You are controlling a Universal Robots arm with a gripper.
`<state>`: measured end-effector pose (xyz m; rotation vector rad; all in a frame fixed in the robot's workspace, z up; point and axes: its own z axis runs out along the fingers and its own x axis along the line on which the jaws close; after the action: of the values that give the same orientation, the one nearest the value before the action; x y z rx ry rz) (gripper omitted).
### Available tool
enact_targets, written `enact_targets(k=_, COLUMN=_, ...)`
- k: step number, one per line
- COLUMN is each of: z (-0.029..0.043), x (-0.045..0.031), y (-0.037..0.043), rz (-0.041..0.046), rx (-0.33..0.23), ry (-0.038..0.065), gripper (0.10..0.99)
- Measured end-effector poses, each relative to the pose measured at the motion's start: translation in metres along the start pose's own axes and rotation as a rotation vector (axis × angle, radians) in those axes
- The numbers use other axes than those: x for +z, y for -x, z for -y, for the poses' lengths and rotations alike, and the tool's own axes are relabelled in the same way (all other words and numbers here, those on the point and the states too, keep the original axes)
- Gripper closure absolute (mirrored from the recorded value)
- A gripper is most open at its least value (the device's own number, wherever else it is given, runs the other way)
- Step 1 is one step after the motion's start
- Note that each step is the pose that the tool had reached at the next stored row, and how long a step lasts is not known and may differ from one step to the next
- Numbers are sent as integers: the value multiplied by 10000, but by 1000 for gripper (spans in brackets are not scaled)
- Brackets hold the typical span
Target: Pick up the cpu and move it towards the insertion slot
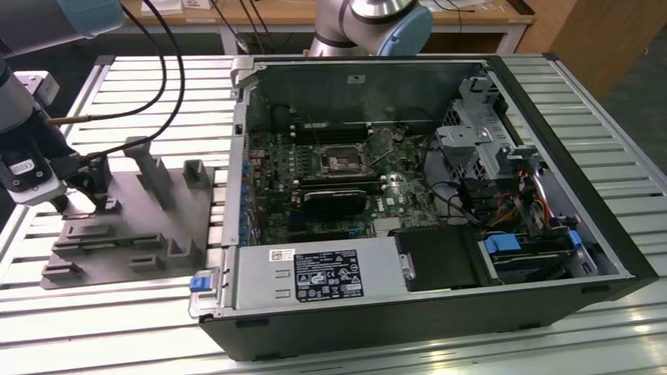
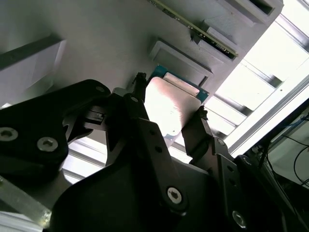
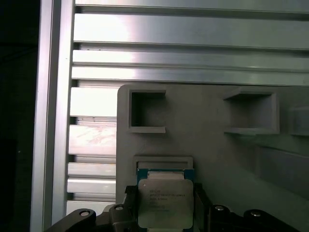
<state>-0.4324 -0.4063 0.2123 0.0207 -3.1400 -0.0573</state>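
Fingers [image 2: 193, 133] are pinching the cpu [image 3: 165, 203] by two opposite edges; we are seeing it over the grey fixture plate [image 1: 115, 234], well apart from the insertion slot [image 1: 342, 162].

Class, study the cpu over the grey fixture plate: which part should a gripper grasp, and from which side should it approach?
Two opposite side edges of the cpu, approached from straight above. It is a thin flat square held face-up over the fixture plate, so its top offers nothing to pinch. The gripper straddles it that way.
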Motion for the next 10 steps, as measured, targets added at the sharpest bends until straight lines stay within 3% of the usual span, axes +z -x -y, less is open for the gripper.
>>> enact_targets(k=10, z=-12, x=-49, y=0, rz=1, rx=0, ry=0, gripper=541)
